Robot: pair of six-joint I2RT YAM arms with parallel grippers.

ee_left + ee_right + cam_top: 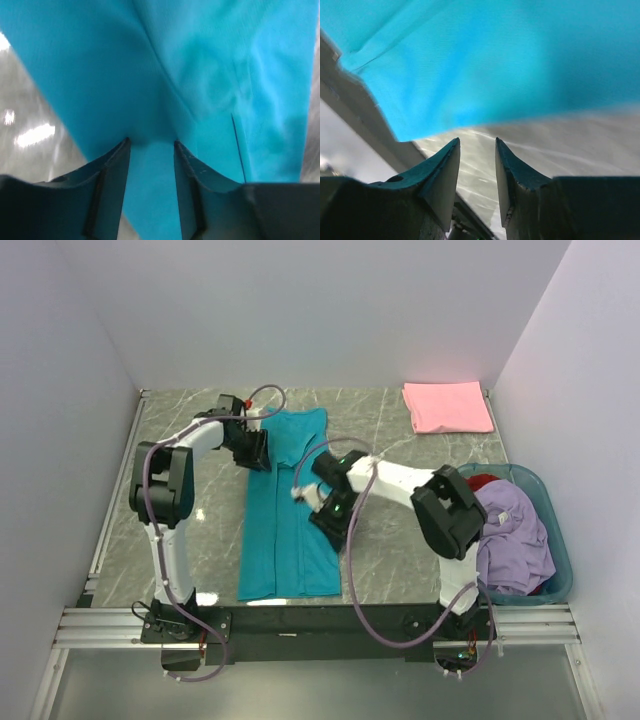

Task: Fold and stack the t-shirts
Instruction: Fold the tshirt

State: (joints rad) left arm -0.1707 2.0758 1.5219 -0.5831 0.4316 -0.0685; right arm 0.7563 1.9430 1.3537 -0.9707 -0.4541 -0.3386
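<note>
Nearest, the right gripper (476,142) hangs with jaws apart over the marble table (390,435), just off the teal t-shirt (285,530) stretched mid-table. Farther, the left gripper (151,142) straddles its edge, jaws apart. Closing unevenly could drag the fold askew. Only the top view shows the folded pink t-shirt (448,406).

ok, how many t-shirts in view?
4: teal shirt mid-table, pink shirt folded far right, lavender shirt and red shirt in the basket; more may hide underneath.
</note>
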